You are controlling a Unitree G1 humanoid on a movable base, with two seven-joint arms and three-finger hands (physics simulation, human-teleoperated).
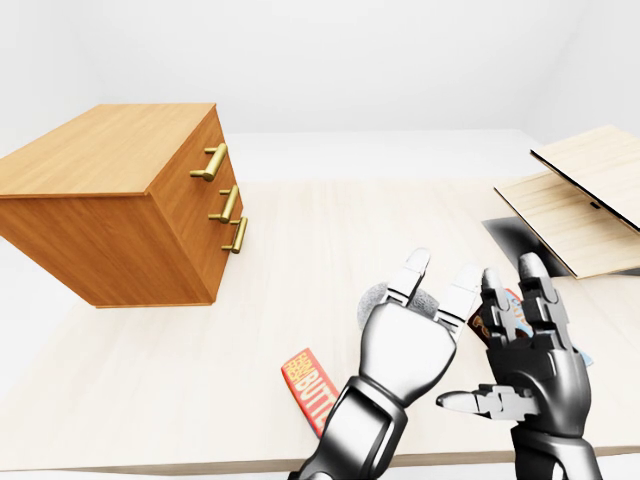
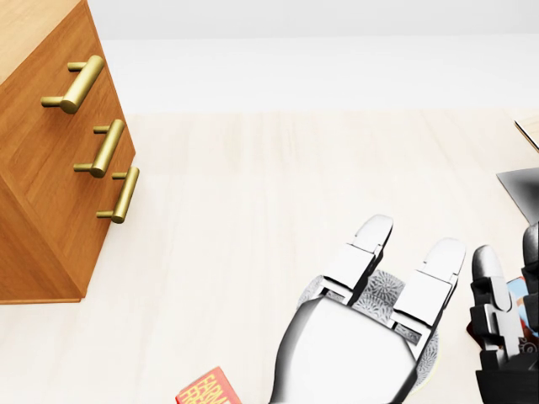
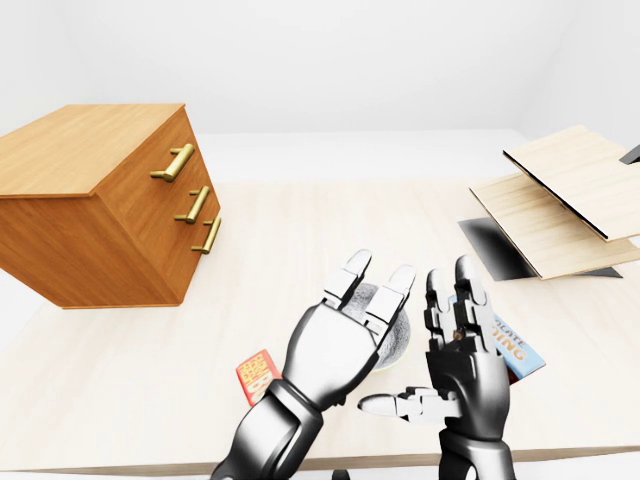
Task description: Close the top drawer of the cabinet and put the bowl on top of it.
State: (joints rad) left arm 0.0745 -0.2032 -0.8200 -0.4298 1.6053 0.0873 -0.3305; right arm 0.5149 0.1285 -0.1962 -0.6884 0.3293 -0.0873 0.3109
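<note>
Clutter is seen around the bowl (image 3: pixel 392 335) on the surface (image 1: pixel 330 230): a red packet (image 1: pixel 305 385) to its left, a blue packet (image 3: pixel 510 345) to its right. The bowl is largely covered by the left hand (image 3: pixel 345 335), fingers spread; the right hand (image 3: pixel 465 370) is held open beside it. All cabinet (image 1: pixel 115 205) drawers appear shut.

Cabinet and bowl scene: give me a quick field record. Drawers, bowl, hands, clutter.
cabinet: wooden, upper left of the left-eye view, three brass handles
top drawer: looks flush with the others, appears closed
bowl: grey patterned, on the table, mostly hidden under the left hand
left hand: fingers open over the bowl, not closed round it
right hand: open, just right of the bowl
clutter: red box, blue-edged packet, light wooden panels
cabinet top: bare
</note>
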